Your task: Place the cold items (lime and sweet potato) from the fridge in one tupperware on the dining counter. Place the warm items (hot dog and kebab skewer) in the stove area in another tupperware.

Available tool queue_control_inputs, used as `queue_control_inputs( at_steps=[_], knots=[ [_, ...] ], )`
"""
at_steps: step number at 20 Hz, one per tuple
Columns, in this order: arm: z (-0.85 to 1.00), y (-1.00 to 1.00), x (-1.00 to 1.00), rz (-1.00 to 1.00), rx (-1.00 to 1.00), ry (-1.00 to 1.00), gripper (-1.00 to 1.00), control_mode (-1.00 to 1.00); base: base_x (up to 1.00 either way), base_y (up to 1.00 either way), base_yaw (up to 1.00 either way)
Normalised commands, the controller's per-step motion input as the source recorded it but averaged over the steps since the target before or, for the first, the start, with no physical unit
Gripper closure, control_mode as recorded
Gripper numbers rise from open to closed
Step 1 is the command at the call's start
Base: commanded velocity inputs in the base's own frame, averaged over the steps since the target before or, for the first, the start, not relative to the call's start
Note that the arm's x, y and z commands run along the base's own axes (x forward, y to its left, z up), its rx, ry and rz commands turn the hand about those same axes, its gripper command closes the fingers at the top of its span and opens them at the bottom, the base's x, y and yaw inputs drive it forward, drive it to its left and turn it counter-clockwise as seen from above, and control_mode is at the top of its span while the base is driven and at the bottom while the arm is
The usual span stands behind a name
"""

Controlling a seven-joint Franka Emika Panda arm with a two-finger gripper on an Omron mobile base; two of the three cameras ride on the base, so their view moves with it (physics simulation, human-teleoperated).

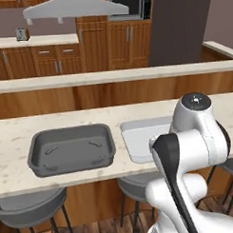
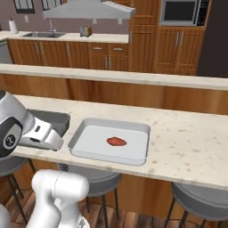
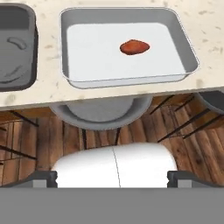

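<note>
The arm is hanging back from the counter [image 2: 191, 138], its gripper [image 3: 113, 177] pointing down at the near edge with the fingers spread wide and nothing between them. A sweet potato [image 3: 134, 47] is lying alone in the pale tub [image 3: 127, 78], a little right of the middle and clear of every wall. Beside that tub, just to its left as the robot faces it, a dark tub [image 1: 70, 149] is sitting with nothing in it that I can make out. Stools [image 3: 100, 114] are tucked under the counter below both.

So one cold item is looking placed, and I am not seeing the lime, the hot dog or the skewer anywhere from here. My guess is the robot is finishing a drop-off and the lime is due next.

A lime is going to be small, round and firm, with a waxy skin, so it will likely roll or squirt out if pinched off-centre. I would be taking it across its widest part, fingers level on both sides. The sweet potato looks lumpy and stiff, fairly light, and best gripped across its short width if it ever needs shifting.
</note>
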Motion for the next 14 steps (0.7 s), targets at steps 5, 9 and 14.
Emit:
queue_control_inputs(
  at_steps=[5, 9, 14],
  knots=[
    [0.0, 0.0, 0.0, 0.0, 0.0, 0.0, -1.0, 1.0, -0.46, 0.99, 0.4],
    [0.0, 0.0, 0.0, 0.0, 0.0, 0.0, -1.0, 1.0, -0.24, 1.0, 0.57],
    [0.0, 0.0, 0.0, 0.0, 0.0, 0.0, -1.0, 1.0, 0.0, 1.0, 0.61]
  ],
)
